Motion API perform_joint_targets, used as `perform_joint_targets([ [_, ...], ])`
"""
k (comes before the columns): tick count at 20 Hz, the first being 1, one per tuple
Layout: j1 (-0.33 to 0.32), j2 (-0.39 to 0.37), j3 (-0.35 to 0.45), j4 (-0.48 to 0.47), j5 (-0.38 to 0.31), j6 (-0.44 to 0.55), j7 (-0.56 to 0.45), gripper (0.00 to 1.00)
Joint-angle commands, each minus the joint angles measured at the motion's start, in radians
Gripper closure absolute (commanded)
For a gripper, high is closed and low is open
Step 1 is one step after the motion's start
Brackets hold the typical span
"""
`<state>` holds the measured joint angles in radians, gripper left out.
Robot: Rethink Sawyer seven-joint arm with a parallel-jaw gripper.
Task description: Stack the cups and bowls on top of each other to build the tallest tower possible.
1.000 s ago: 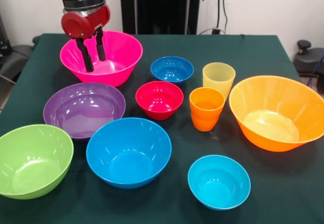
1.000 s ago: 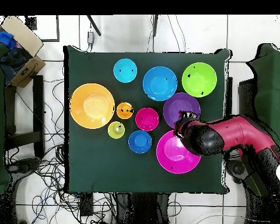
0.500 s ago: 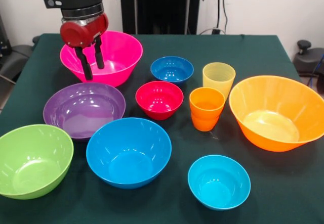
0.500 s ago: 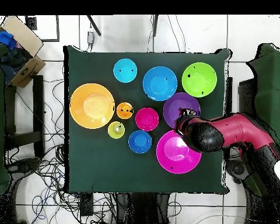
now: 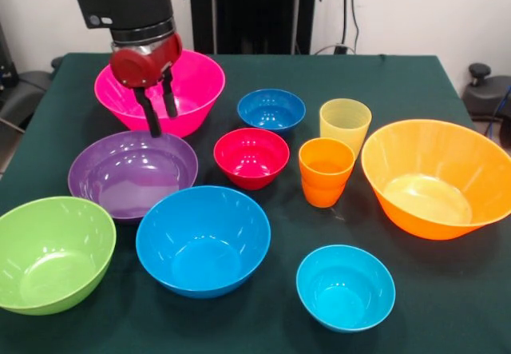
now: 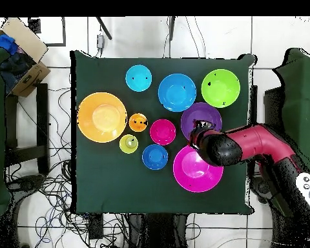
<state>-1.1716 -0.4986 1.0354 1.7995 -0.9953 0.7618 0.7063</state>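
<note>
Surface: dark green cloth surface point(image 5: 415, 82), all bowls and cups standing separately, nothing stacked.
Tool: tool point(image 5: 160, 111) hangs empty, its two black fingers fully open, tips over the gap between the pink and purple bowls.
Pink bowl: pink bowl point(image 5: 188, 78) directly behind the tool.
Purple bowl: purple bowl point(image 5: 128, 178) just below the tips, in front.
Next out: red bowl point(image 5: 251, 157), dark blue bowl point(image 5: 271, 109), sky blue bowl point(image 5: 202, 240), green bowl point(image 5: 48, 254).
Far side: yellow cup point(image 5: 345, 125) near orange cup point(image 5: 326, 170), orange bowl point(image 5: 439, 178), cyan bowl point(image 5: 346, 288).

The gripper point(image 5: 160, 113) has shifted, seemingly lower, toward the purple bowl point(image 5: 132, 173).
</note>
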Motion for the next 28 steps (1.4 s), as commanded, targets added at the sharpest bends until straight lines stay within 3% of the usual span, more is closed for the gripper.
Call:
perform_joint_targets([
  [1,0.086,0.044,-0.086,-0.01,-0.104,-0.035,-0.15,0.0],
  [13,0.077,0.093,-0.105,-0.011,-0.145,-0.121,-0.164,0.0],
  [18,0.092,0.079,-0.116,-0.02,-0.191,-0.173,-0.125,0.0],
  [28,0.132,0.049,-0.128,-0.055,-0.21,-0.187,-0.102,0.0],
])
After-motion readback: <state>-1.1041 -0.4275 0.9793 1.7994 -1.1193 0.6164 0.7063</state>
